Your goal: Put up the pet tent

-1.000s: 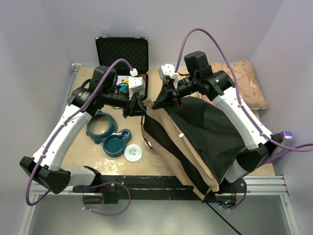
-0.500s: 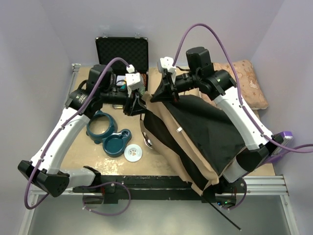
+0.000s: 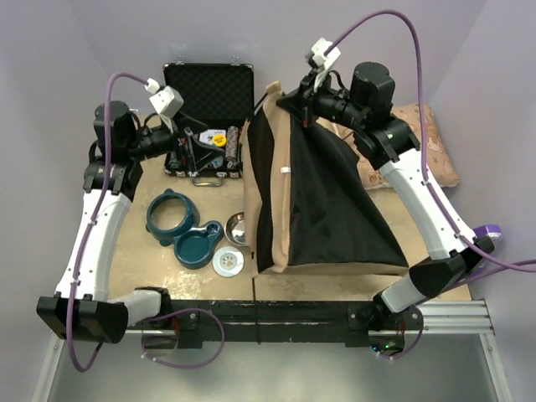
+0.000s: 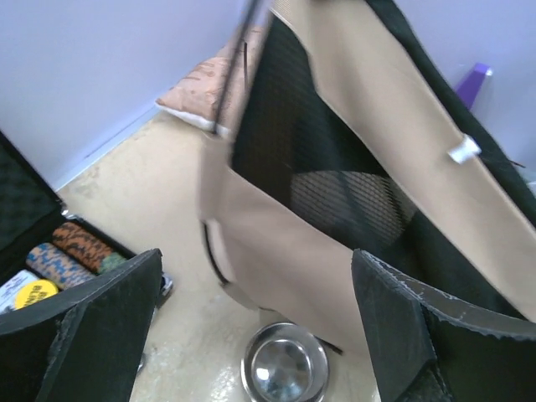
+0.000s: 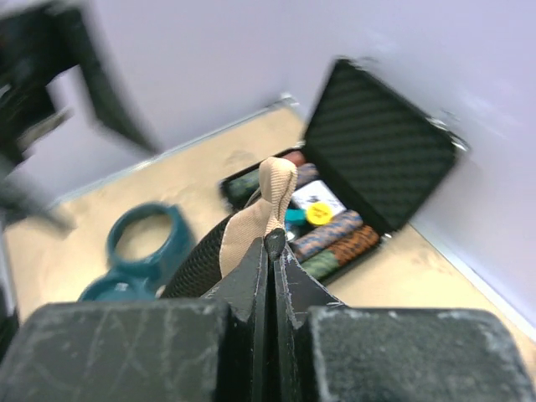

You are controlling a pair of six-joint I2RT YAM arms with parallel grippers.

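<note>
Task object: the pet tent (image 3: 327, 209) stands on the table (image 3: 151, 268), right of centre, with its base on the surface and its apex toward the far wall.
Change of posture: one second ago the pet tent was held up by its apex in both grippers, slanted over the table; it is now raised into a cone.
Right end effector (image 3: 289, 96): clamped on the tan apex tip, fingers pressed together on the cloth in the right wrist view (image 5: 272, 239). It has lifted and carried the apex toward the far wall.
Left end effector (image 4: 258, 276): spread wide and holding nothing. It has released the apex and swung out left, and now sits over the black case (image 3: 208, 92).
Newly exposed: a steel bowl (image 3: 235, 228) just beside the tent's left edge, formerly covered by the canvas.
Unchanged: teal bowl stand (image 3: 174, 216), white disc (image 3: 228, 261), pillow (image 3: 427, 142).
Meaning for the task: erection is largely achieved, but the shape appears to depend on the right grip.
Remaining: judged to be spreading the base so the tent stands unsupported.
Not determinable: doorway orientation; pole seating.
</note>
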